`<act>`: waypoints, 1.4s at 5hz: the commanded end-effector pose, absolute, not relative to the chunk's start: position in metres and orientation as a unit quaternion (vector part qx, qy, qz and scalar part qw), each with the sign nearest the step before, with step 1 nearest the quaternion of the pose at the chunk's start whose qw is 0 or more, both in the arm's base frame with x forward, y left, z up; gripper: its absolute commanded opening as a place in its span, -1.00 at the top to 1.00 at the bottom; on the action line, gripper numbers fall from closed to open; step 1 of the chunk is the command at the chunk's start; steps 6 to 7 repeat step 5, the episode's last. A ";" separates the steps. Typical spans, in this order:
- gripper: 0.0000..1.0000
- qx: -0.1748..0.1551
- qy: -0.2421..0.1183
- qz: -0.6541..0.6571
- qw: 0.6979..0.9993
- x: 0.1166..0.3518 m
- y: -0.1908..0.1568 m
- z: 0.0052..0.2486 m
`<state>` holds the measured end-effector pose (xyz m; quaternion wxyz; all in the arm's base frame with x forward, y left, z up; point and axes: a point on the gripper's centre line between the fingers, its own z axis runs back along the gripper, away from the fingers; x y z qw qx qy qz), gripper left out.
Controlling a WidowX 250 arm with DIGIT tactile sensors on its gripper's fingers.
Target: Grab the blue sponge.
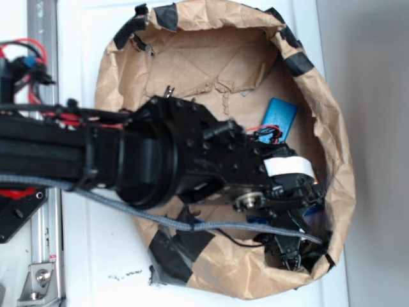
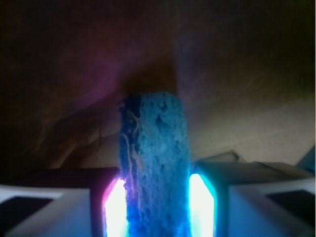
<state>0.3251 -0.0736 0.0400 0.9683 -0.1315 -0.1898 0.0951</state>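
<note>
a white tabletop [image 1: 83, 256] fills the exterior view, with a paler grey-white strip [image 1: 377, 153] along the right side. a silver metal rail [image 1: 45, 256] runs down the left edge. on the table sits a wide nest of crumpled brown paper [image 1: 332, 141], its rim patched with black tape [image 1: 172, 246]. small dark specks [image 1: 124, 276] mark the white surface near the bottom. the light is bright and even outside; the wrist view is dim, brownish.

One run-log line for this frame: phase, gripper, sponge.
phase: grasp made | gripper: shut on blue sponge, between both fingers | place: inside paper-lined bowl | blue block: untouched
</note>
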 end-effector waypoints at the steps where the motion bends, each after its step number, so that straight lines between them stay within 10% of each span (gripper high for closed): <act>1: 1.00 -0.039 -0.203 -0.049 0.977 0.301 -0.052 0.142; 3: 1.00 0.076 -0.104 -0.121 0.984 0.274 -0.027 0.246; 7: 1.00 0.078 -0.080 -0.115 0.987 0.272 -0.019 0.246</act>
